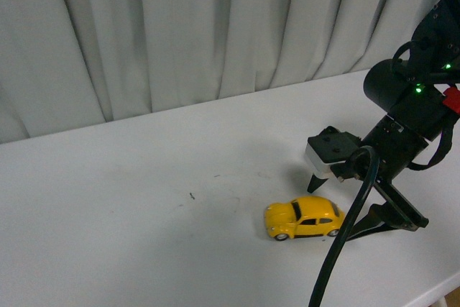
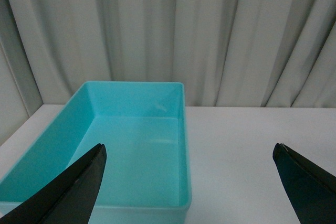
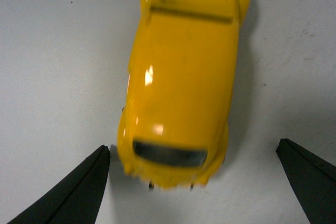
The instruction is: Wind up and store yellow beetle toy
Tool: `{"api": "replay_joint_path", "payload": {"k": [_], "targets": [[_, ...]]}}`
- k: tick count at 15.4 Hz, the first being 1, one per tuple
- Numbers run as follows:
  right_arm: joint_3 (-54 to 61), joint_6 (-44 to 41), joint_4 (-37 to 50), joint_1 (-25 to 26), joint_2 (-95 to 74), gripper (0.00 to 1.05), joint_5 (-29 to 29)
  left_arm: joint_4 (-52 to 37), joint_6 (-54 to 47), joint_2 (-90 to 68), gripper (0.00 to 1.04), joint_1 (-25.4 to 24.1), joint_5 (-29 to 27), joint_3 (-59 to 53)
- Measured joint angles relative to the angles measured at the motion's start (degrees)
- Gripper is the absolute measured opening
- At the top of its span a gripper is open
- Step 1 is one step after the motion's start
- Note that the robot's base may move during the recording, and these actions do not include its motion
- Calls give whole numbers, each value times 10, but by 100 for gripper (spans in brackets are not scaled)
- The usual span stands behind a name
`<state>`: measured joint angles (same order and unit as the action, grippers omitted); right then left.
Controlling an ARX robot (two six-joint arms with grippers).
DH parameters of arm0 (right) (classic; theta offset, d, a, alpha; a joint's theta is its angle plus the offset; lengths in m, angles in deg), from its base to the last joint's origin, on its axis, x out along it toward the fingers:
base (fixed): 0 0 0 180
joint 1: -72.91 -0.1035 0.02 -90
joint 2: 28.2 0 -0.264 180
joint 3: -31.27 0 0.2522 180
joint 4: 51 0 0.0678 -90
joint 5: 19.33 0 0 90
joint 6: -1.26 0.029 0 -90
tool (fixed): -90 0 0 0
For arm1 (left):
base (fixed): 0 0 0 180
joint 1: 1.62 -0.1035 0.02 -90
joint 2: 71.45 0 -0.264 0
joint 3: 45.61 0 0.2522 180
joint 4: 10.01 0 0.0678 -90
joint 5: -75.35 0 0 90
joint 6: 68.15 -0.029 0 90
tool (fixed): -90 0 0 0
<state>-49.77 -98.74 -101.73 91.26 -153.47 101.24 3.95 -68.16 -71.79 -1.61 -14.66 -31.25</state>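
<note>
Right gripper [image 3: 192, 149] sits closest to its wrist camera, 2 black fingers [image 3: 68, 198] spread wide, nothing clamped. Between them lies the toy car [image 3: 181, 87], lengthwise in the gap, one windowed end nearest the gripper. Bare worktop shows on both sides of it, so no contact.

Front view agrees. The right gripper [image 1: 332, 210] hangs low over the right part of the worktop [image 1: 144, 192], one fingertip just behind the toy car [image 1: 303, 218], the other on the near side. Yellow car stands upright on its wheels, side-on to the front camera, near the worktop's front edge. Black cable [image 1: 343, 257] from the right arm loops down in front.

Left gripper [image 2: 190, 149] is also wide apart and holds nothing. It is aimed at a teal bin [image 2: 131, 84] with nothing seen inside, standing by the grey curtain [image 2: 210, 35]. Bin is not in the front view, so I cannot tell where it sits relative to the car.

Step, as I judge it: pre-grasp for the wind-up, nothing stored yet. Next move likely needs the right gripper to drop a little and close squarely on the car's 2 flanks. Wheels should stay pressed to the worktop so a backward drag can load the spring. Risk: the glossy rounded body may squirt out if pinched too high.
</note>
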Motion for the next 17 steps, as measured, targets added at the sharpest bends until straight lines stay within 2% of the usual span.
{"api": "replay_joint_path", "payload": {"k": [13, 17], "targets": [[3, 4, 16, 0, 0, 98, 5, 0, 0, 0, 98, 0, 0, 0], [5, 10, 40, -20, 25, 98, 25, 0, 0, 0, 98, 0, 0, 0]]}}
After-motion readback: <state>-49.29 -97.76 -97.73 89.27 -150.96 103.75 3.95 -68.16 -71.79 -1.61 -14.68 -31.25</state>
